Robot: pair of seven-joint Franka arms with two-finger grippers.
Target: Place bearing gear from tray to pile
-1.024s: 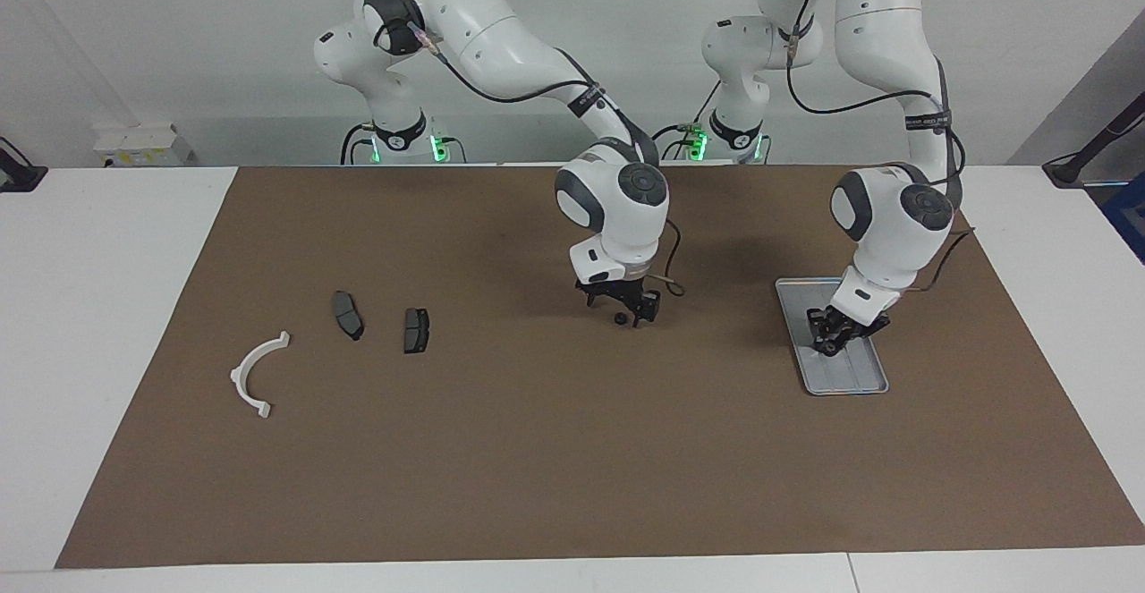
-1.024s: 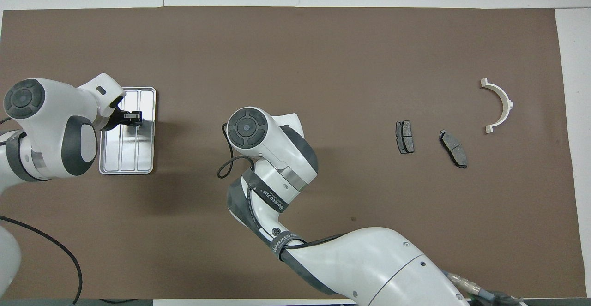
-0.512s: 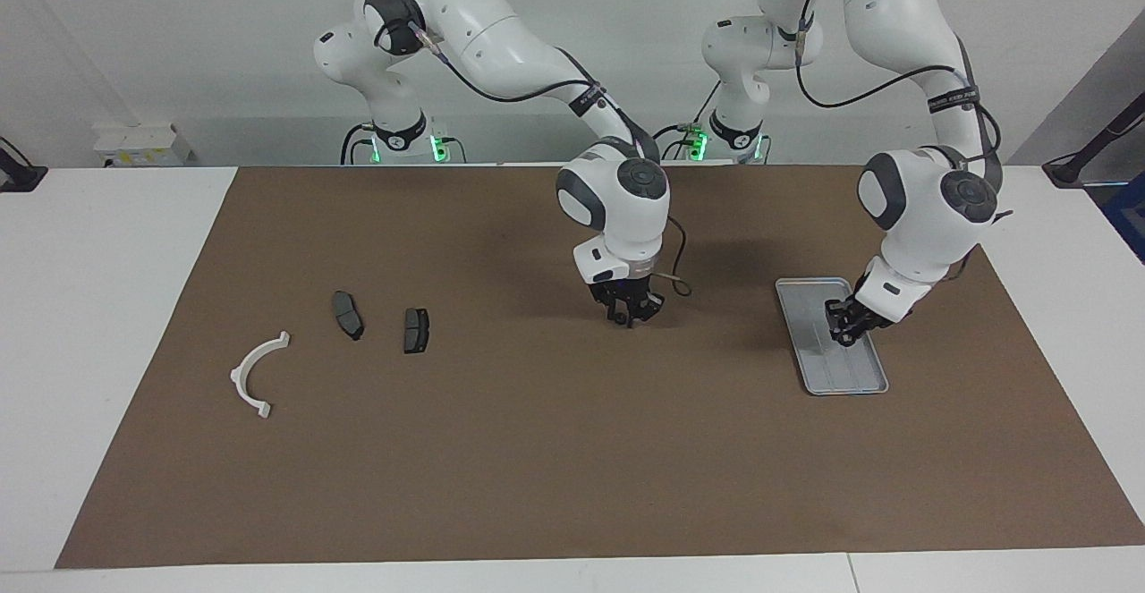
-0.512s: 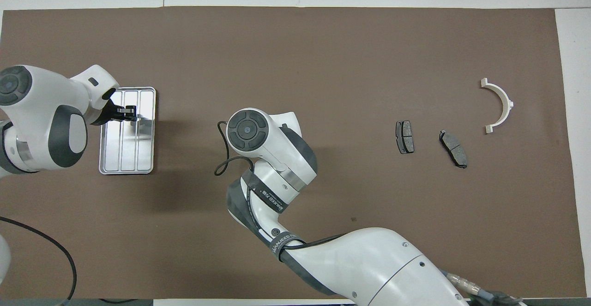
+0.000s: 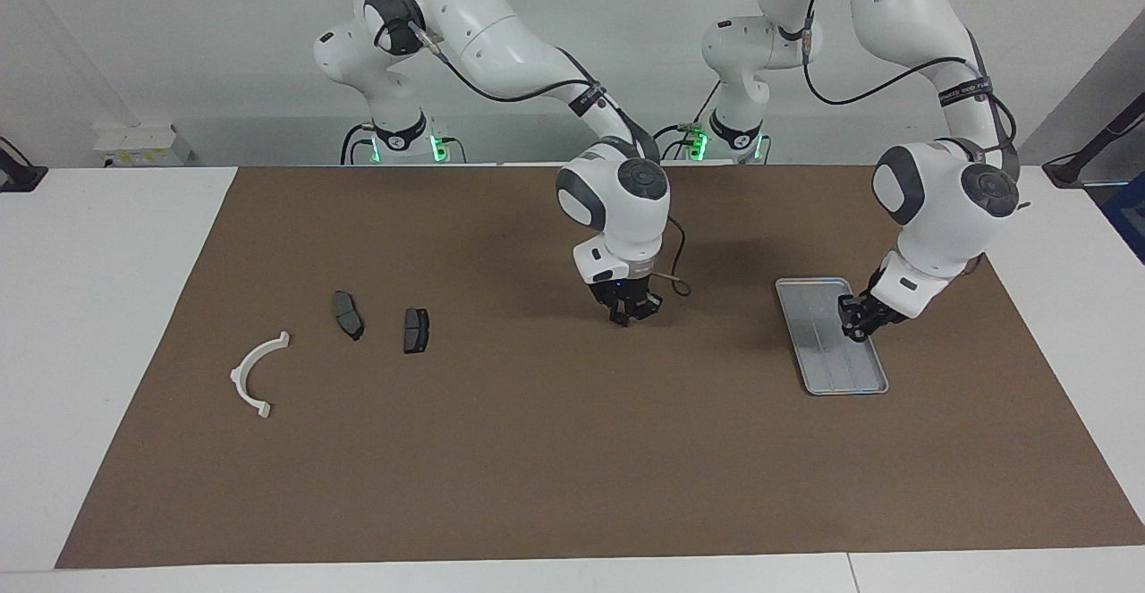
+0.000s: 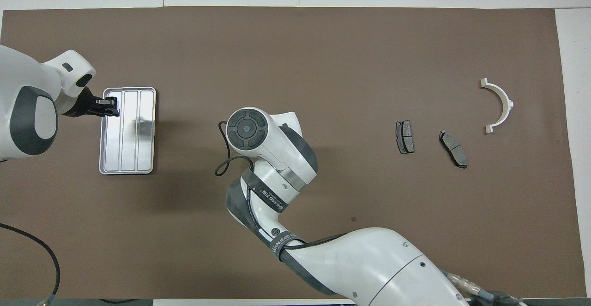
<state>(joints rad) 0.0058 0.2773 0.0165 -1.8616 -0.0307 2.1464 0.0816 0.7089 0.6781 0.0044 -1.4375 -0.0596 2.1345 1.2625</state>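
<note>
My right hand [image 5: 629, 312] sits low over the middle of the mat [image 5: 537, 450], fingers drawn almost together. The gear does not show apart from them, so I judge it pinched there. The pile, made up of the pads [image 5: 416, 330] and the bracket [image 5: 259, 374], lies toward the right arm's end of the desk, well apart from this hand, with only flat mat between. This arm is much the nearer. My left hand [image 5: 859, 325] waits over the edge of the tray [image 5: 809, 343]; its grip I cannot tell.
</note>
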